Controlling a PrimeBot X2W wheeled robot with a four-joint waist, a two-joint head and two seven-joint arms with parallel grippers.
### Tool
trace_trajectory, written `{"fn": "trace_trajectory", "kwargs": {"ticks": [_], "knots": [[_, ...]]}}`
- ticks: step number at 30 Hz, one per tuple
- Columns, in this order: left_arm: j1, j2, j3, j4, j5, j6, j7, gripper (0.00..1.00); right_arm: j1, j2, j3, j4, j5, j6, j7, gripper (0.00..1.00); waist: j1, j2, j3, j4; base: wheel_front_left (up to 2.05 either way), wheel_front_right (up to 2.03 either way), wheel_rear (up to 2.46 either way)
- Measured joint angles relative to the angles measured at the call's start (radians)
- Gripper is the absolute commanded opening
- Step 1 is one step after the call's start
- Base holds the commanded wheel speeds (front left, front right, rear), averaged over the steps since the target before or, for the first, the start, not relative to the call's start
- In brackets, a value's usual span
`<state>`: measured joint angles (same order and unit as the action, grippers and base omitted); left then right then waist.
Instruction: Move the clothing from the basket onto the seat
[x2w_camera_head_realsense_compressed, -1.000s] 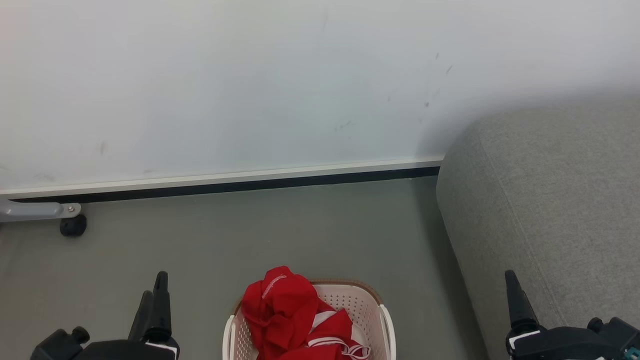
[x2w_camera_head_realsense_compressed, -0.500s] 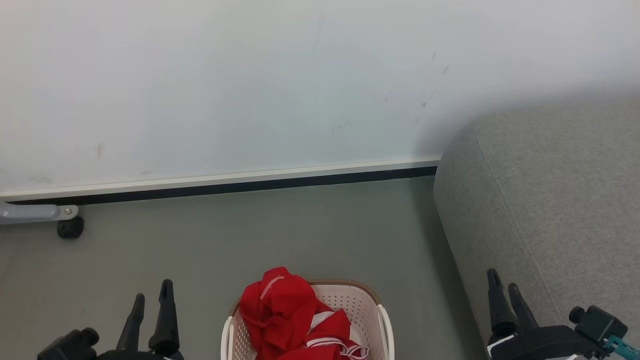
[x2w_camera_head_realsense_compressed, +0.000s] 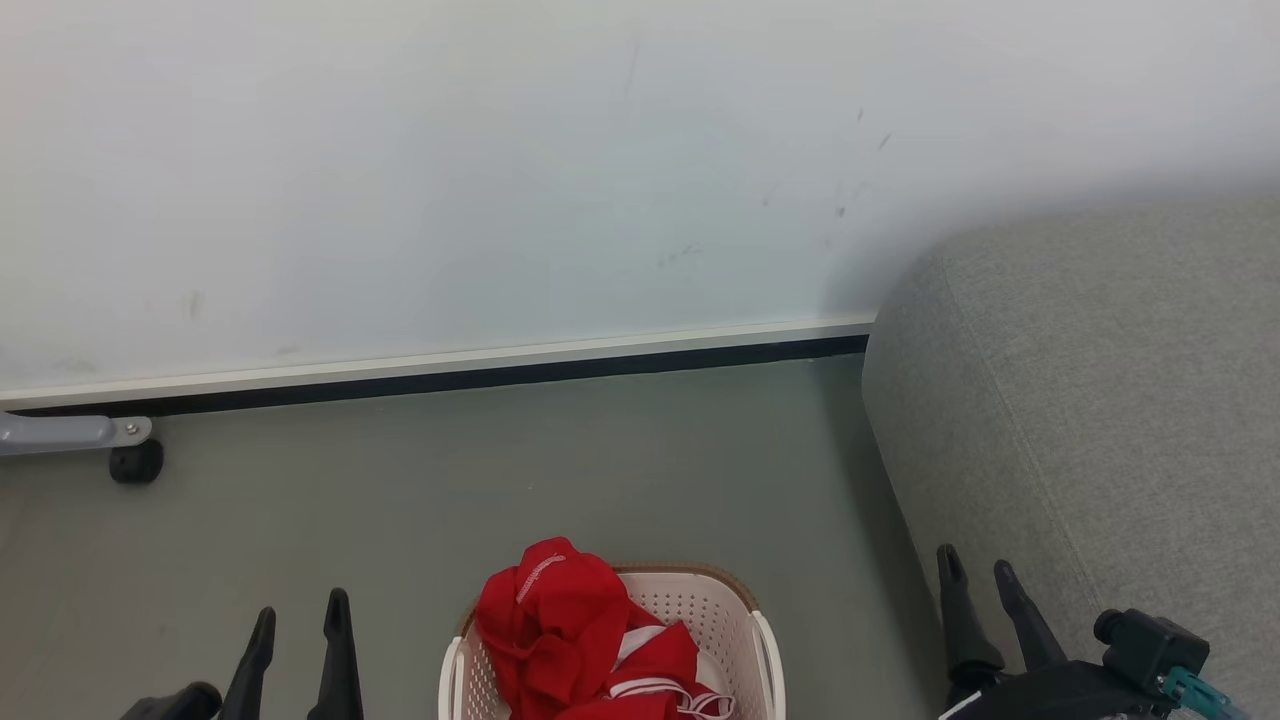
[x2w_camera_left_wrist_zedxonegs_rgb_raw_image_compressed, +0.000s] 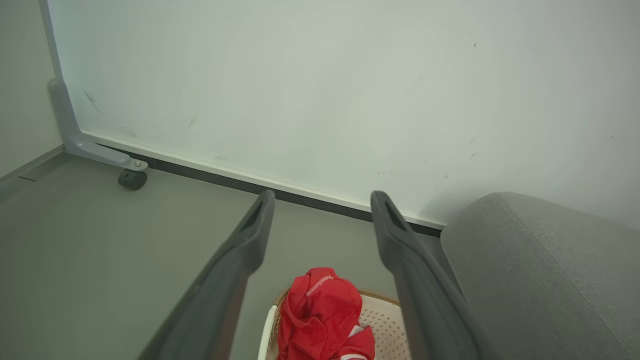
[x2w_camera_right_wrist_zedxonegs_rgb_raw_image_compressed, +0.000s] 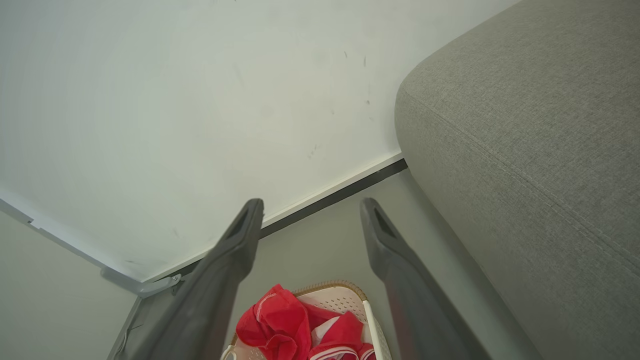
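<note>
Down at the bottom of the head view, between the two arms, sits the basket (x2w_camera_head_realsense_compressed: 700, 605) on the grey floor (x2w_camera_head_realsense_compressed: 500, 470). The clothing (x2w_camera_head_realsense_compressed: 560, 620) is all in it: bright red fabric heaped toward the basket's left side, one fold cresting above the brown rim, white stripe trim peeking out lower down. No red lies on the visible part of the seat (x2w_camera_head_realsense_compressed: 1100, 400), which bulks up on the right with its rounded corner near the basket and a strip of floor between them.

Now the arms. The left gripper (x2w_camera_head_realsense_compressed: 300, 605) hovers over bare floor to the basket's left, fingers spread wide, nothing between them. The right gripper (x2w_camera_head_realsense_compressed: 974, 560) hangs against the seat's flank, fingers parted too, and empty. Neither touches fabric or plastic. Both wrist views look down past their own fingers at that red heap, so each arm has the load in its sights.

Why this stance? It reads as a ready pose: jaws wide so either hand can drop straight onto soft cloth. By the look of it, the job has not started. That raised fold is the obvious first pick, proud of the rim and easy to pinch. The right arm, on the seat's side, would have the shorter carry. Watch for tangles: the garments lie bunched together, so lifting one may drag another over the rim.
</note>
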<state>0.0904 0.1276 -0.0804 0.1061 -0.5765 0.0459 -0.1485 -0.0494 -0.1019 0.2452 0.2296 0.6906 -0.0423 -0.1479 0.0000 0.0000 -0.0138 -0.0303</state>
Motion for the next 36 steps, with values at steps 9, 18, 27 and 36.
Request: {"fn": "trace_trajectory", "kwargs": {"ticks": [9, 18, 27, 36], "knots": [[0.022, 0.005, -0.013, -0.022, 0.137, 0.026, -0.034, 1.00, 0.002, -0.014, 0.042, 0.000, -0.115, -0.012, -0.031, 1.00, 0.0000, 0.0000, -0.002, -0.006, 0.00, 0.00, 0.00], [0.049, 0.010, -0.026, -0.044, 0.267, 0.044, -0.066, 1.00, 0.004, -0.020, 0.086, 0.000, -0.227, -0.024, -0.067, 1.00, 0.0000, 0.0000, -0.003, -0.010, 0.00, 0.00, 0.00], [0.067, 0.012, -0.036, -0.068, 0.388, 0.070, -0.101, 1.00, 0.005, -0.029, 0.128, -0.001, -0.343, -0.037, -0.101, 1.00, 0.0000, 0.0000, -0.004, -0.015, 0.00, 0.00, 0.00], [0.083, 0.012, -0.036, -0.073, 0.402, 0.069, -0.101, 1.00, 0.006, -0.029, 0.133, -0.001, -0.366, -0.038, -0.101, 1.00, 0.0000, 0.0000, -0.003, -0.016, 0.00, 0.00, 0.00]]}}
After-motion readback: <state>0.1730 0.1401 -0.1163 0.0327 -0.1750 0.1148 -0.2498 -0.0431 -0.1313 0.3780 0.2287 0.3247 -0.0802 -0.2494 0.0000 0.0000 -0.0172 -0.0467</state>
